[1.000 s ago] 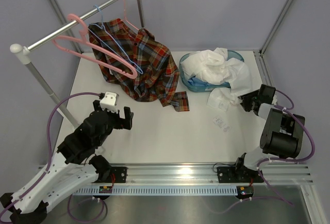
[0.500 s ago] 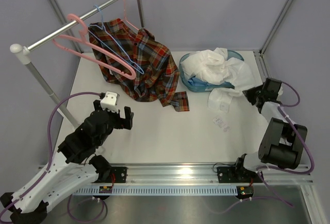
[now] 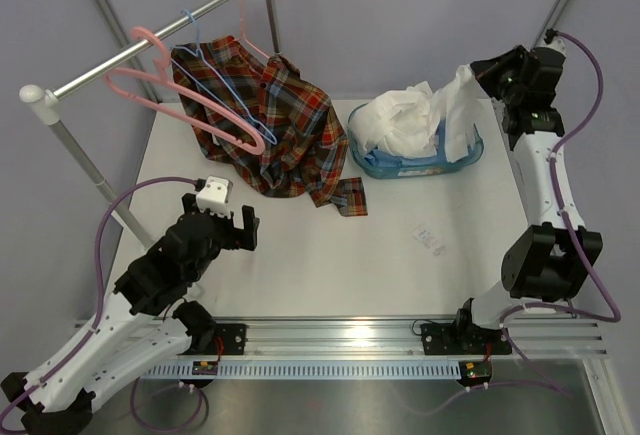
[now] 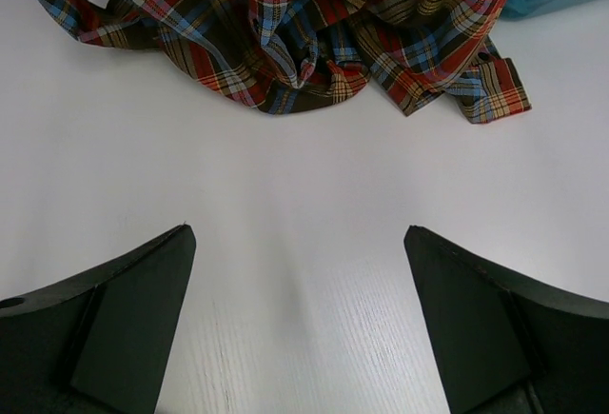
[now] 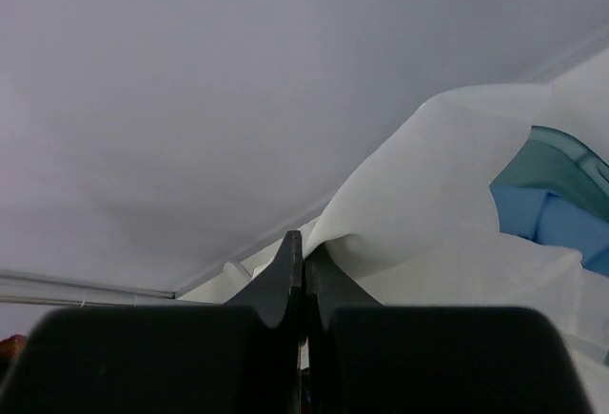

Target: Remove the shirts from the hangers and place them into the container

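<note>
The plaid shirt (image 3: 280, 130) (image 4: 285, 24) hangs from the rear pink hanger, and its lower part lies on the table. One pink hanger and one light blue hanger hang bare on the rail. The white shirt (image 3: 410, 120) (image 5: 447, 195) is heaped in the teal container (image 3: 470, 160) (image 5: 547, 152), over a light blue shirt (image 5: 561, 224). My right gripper (image 3: 480, 73) (image 5: 303, 252) is raised above the container's right end, shut on a fold of the white shirt. My left gripper (image 3: 222, 217) (image 4: 297, 243) hovers open above bare table, short of the plaid shirt.
The silver rail (image 3: 130, 55) on white-capped posts crosses the back left. A small paper tag (image 3: 430, 240) lies on the table in front of the container. Grey walls enclose the table at the back and sides.
The right gripper shut on the white shirt's loose part at the table's right side, then swung up and back, lifting that cloth off the table over the container. The left arm has not moved.
</note>
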Robot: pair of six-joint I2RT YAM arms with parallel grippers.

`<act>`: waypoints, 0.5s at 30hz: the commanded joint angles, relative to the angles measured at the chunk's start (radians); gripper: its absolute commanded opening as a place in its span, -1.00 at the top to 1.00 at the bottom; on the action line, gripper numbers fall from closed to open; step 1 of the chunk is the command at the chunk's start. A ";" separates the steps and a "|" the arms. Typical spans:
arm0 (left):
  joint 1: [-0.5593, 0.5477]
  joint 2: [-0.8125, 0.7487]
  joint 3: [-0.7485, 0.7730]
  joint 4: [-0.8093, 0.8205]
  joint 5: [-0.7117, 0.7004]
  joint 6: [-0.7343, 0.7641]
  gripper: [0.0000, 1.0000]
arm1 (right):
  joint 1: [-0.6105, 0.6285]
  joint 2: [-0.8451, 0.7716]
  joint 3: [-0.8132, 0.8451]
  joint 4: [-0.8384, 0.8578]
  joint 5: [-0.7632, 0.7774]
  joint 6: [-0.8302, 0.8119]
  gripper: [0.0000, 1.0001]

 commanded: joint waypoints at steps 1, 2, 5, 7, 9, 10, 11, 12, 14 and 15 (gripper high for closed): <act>0.006 0.010 0.003 0.027 0.012 0.010 -0.98 | 0.084 0.096 0.154 -0.043 -0.036 -0.108 1.00; 0.006 0.012 0.004 0.027 0.012 0.010 -0.98 | 0.100 0.152 0.188 -0.062 -0.040 -0.140 1.00; 0.007 0.010 0.003 0.029 0.012 0.010 -0.98 | 0.149 0.269 0.299 -0.138 -0.029 -0.185 1.00; 0.009 0.009 0.003 0.027 0.010 0.010 -0.98 | 0.161 0.336 0.313 -0.161 -0.017 -0.209 1.00; 0.009 0.007 0.003 0.027 0.010 0.010 -0.98 | 0.162 0.375 0.304 -0.183 0.005 -0.223 1.00; 0.009 0.007 0.003 0.027 0.010 0.010 -0.98 | 0.162 0.404 0.282 -0.191 0.017 -0.228 1.00; 0.009 0.007 0.003 0.029 0.012 0.010 -0.98 | 0.162 0.416 0.265 -0.194 0.045 -0.234 1.00; 0.010 0.009 0.003 0.029 0.012 0.012 -0.98 | 0.162 0.426 0.242 -0.195 0.055 -0.235 1.00; 0.010 0.010 0.003 0.027 0.015 0.012 -0.98 | 0.162 0.453 0.176 -0.198 0.092 -0.216 1.00; 0.010 0.013 0.004 0.027 0.013 0.012 -0.98 | 0.162 0.461 0.153 -0.201 0.100 -0.209 1.00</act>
